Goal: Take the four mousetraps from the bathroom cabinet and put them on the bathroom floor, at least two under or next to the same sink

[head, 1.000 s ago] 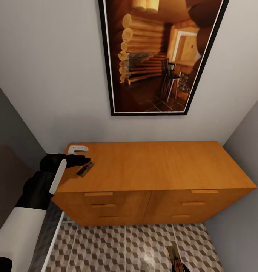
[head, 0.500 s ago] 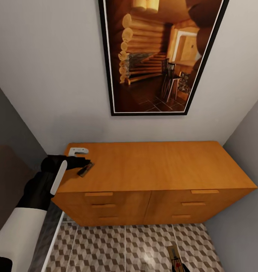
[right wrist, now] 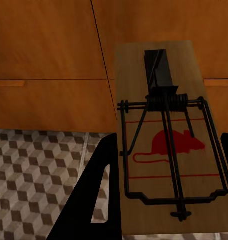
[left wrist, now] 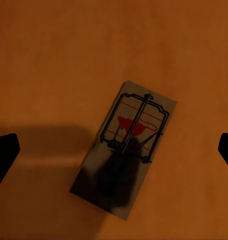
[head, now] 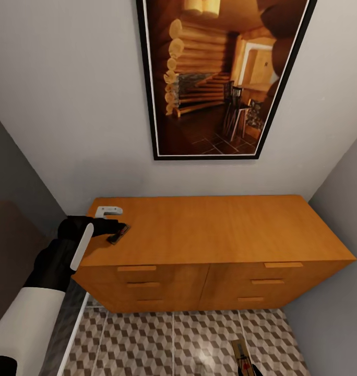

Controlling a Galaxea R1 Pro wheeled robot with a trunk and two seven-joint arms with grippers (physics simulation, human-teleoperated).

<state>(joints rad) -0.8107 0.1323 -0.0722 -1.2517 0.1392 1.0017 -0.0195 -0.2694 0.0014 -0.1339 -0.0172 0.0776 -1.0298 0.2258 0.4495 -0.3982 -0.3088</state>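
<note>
Tan mousetrap [left wrist: 125,150] between left end effector [left wrist: 114,150] fingers

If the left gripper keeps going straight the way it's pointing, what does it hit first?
Most likely the mousetrap lying flat on the cabinet top, centred between the open left gripper fingers; depth is unclear.
</note>
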